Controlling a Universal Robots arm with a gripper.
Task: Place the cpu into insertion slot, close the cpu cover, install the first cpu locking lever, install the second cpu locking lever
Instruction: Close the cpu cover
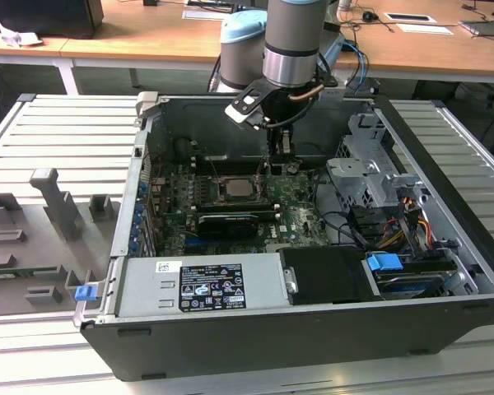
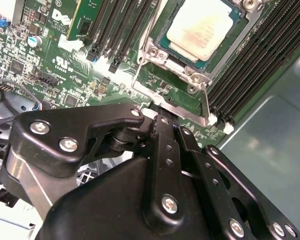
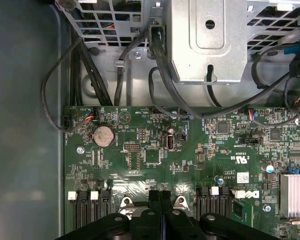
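- Print: there's a white sticker (image 1: pixel 199 286) on the silver power supply box (image 1: pixel 148 288), well away from the gripper (image 1: pixel 272 169). White lettering sits on the green board (image 3: pixel 155 165) right by the fingers (image 3: pixel 155 200). I'm not quoting any of it.
- Gripper: fingers pressed together, tips down at the board just beside the socket (image 2: pixel 190 72).
- Hidden: the gripper's own black links (image 2: pixel 165 165) cover the tips, so I can't tell what they touch.
- Cpu (image 2: pixel 202 27): seated in the socket just beyond the fingertips, with the cover (image 2: pixel 162 47) standing raised beside it. One corner is cut off at the edge of the second wrist view.
- Two thin wire levers (image 2: pixel 140 60) run alongside the cover, one on each side of the fingertips. I can't tell if either is latched.
- Orientation: the cpu lies flat with its metal face up. It's square, so it has no long axis. Its edges run parallel to the black memory slots (image 2: pixel 250 65) flanking it.
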